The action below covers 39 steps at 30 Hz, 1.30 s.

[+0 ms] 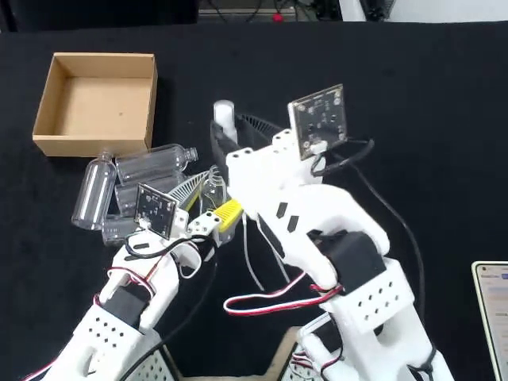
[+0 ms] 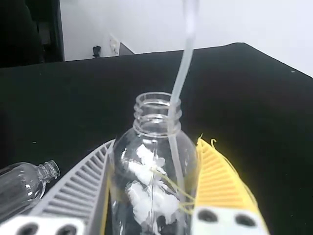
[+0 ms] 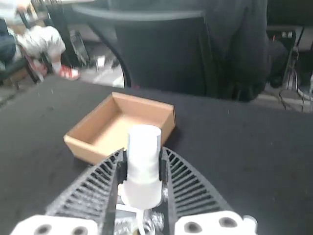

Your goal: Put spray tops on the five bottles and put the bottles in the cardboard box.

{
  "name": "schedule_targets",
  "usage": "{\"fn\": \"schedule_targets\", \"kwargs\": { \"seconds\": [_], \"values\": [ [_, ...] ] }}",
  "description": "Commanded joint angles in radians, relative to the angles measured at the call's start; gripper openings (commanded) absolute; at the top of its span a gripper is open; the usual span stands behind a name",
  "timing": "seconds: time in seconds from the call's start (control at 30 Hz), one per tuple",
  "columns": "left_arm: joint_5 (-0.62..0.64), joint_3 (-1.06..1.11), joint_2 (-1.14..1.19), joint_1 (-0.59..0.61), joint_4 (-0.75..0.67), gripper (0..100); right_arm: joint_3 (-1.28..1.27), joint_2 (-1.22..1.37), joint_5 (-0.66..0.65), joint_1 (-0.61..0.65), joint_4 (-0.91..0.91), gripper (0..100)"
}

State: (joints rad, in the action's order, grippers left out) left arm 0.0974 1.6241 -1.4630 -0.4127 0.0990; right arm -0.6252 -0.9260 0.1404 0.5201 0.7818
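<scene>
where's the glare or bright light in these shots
High view: pale glints run along the loose bottles beside the box on the dark table. Left wrist view: a bright wall sits behind the held bottle, whose body shows white glints. Right wrist view: the spray top stands out pale against the tan box.

Left jaws clamp upright open bottle (image 2: 146,161); dip tube (image 2: 180,73) down through neck; second bottle (image 2: 19,183) lying beside.
</scene>
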Motion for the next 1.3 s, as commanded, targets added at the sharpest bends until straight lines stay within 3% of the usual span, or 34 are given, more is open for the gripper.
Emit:
{"fn": "schedule_targets", "kwargs": {
  "seconds": [0.0, 1.0, 1.27],
  "values": [
    [0.0, -0.008, -0.015, -0.004, -0.026, 16, -0.004, -0.03, -0.077, 0.008, 0.023, 2.8],
    [0.0, -0.008, -0.015, -0.005, -0.025, 16, -0.117, -0.041, -0.106, 0.008, 0.114, 2.5],
    [0.002, -0.01, -0.015, -0.013, -0.025, 16, -0.259, -0.229, -0.252, 0.078, 0.044, 2.9]
  ]
}}
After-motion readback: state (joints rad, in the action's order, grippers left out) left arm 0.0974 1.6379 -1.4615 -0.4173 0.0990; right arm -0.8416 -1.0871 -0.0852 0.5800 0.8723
